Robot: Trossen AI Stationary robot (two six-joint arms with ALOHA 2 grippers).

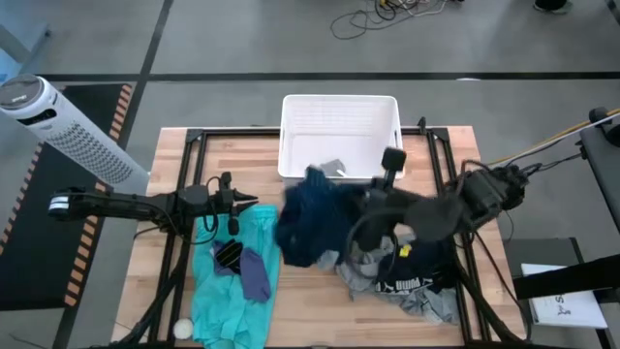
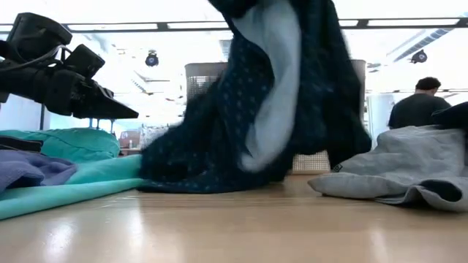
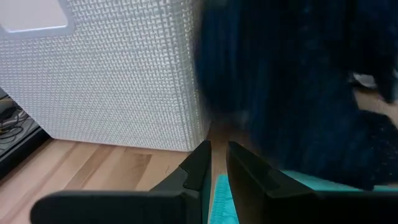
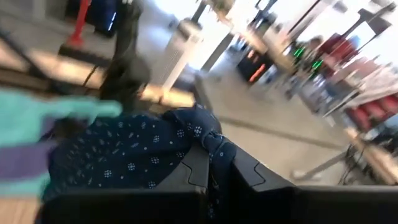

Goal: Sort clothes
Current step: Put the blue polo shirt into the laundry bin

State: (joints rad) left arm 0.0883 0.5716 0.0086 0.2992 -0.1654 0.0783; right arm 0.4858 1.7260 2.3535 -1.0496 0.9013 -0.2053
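Observation:
My right gripper [image 1: 351, 200] is shut on the navy patterned garment [image 1: 308, 221], held up near the table's middle, in front of the white basket [image 1: 339, 121]. The garment hangs wide in the low view [image 2: 219, 124], showing a pale inner side [image 2: 272, 80]. My left gripper [image 1: 244, 200] is shut and empty, above the far end of the turquoise garment [image 1: 232, 291], which lies flat at the near left. A purple piece [image 1: 256, 275] and a small dark piece [image 1: 229, 254] lie on it. The grey garment [image 1: 366, 273] and the dark white-printed one [image 1: 418, 281] lie heaped at the near right. My right gripper pinches a bunched fold of the navy garment [image 4: 217, 149] between its two fingers; how many layers I cannot tell. The garment hangs below the gripper, slack, and its lower end [image 2: 197, 179] rests on the table beside the turquoise garment.
The white basket stands at the table's far middle, with a grey item [image 1: 334, 167] inside near its front wall. A white ball [image 1: 182, 330] lies at the near left corner. A white tower fan [image 1: 58, 121] stands off the table's left. A person [image 2: 420, 102] stands in the room behind.

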